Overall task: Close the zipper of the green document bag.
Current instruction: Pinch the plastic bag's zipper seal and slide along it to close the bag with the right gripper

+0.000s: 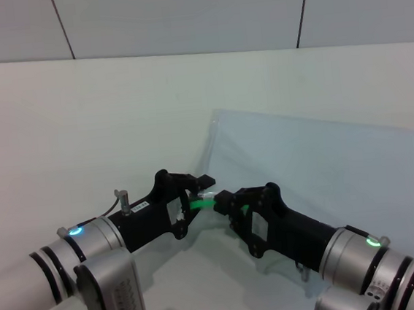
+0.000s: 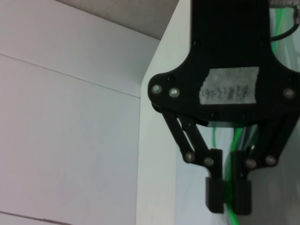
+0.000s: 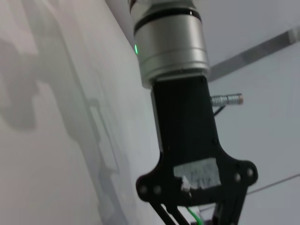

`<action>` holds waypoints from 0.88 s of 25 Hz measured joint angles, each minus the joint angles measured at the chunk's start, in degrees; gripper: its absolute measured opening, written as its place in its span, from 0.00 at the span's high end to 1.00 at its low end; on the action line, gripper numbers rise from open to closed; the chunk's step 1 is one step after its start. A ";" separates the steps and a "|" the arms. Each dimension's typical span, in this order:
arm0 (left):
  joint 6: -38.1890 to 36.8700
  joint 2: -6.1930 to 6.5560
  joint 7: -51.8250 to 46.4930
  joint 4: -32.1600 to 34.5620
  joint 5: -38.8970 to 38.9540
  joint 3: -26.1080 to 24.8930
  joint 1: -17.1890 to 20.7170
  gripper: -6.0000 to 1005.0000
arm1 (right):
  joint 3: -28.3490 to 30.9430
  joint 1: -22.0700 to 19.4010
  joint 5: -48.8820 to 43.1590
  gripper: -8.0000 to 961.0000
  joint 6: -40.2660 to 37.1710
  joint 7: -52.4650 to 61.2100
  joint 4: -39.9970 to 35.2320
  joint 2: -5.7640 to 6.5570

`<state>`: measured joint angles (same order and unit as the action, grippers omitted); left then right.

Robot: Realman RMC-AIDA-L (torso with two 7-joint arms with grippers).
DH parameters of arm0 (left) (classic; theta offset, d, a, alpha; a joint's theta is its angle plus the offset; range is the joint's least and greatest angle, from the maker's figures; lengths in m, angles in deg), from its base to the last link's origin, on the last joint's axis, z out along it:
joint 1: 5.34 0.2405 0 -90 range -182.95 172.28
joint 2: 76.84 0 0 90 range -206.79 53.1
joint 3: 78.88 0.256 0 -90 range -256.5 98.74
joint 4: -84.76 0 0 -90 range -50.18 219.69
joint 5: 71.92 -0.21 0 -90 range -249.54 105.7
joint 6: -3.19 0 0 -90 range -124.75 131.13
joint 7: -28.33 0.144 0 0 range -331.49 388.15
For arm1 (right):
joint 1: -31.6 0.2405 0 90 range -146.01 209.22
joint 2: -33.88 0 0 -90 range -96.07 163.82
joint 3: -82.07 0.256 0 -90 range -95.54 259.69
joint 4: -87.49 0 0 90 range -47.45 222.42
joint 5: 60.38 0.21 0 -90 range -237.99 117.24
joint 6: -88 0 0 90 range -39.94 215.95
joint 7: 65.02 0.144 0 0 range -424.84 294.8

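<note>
The green document bag [image 1: 326, 173] lies flat on the white table, a clear pouch with pale blue sheets inside. Its zipper [image 1: 199, 202] shows as a short bright green strip at the bag's near left corner, between the two grippers. My left gripper [image 1: 196, 191] reaches in from the left. In the left wrist view the left gripper [image 2: 228, 197] is shut on the zipper [image 2: 232, 216]. My right gripper [image 1: 224, 199] comes from the right, its tip on the green strip beside a small pale slider piece [image 1: 209, 196]. The right wrist view cuts off the right gripper's fingers.
The white table [image 1: 79, 123] stretches bare to the left and behind the bag, up to a grey panelled wall [image 1: 178, 11]. Both forearms cross the table's near edge. The right arm's silver wrist [image 3: 171, 51] shows at the top of the right wrist view.
</note>
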<state>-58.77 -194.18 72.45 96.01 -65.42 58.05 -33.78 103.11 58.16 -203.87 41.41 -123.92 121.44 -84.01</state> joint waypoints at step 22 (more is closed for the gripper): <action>0.00 0.10 0.00 -0.26 0.00 0.00 0.65 0.94 | 0.41 -4.52 5.40 0.89 0.10 -6.39 2.42 0.32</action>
<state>-58.78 -194.08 72.45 95.75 -65.41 58.05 -33.13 103.52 53.64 -198.47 41.52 -130.31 123.85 -83.70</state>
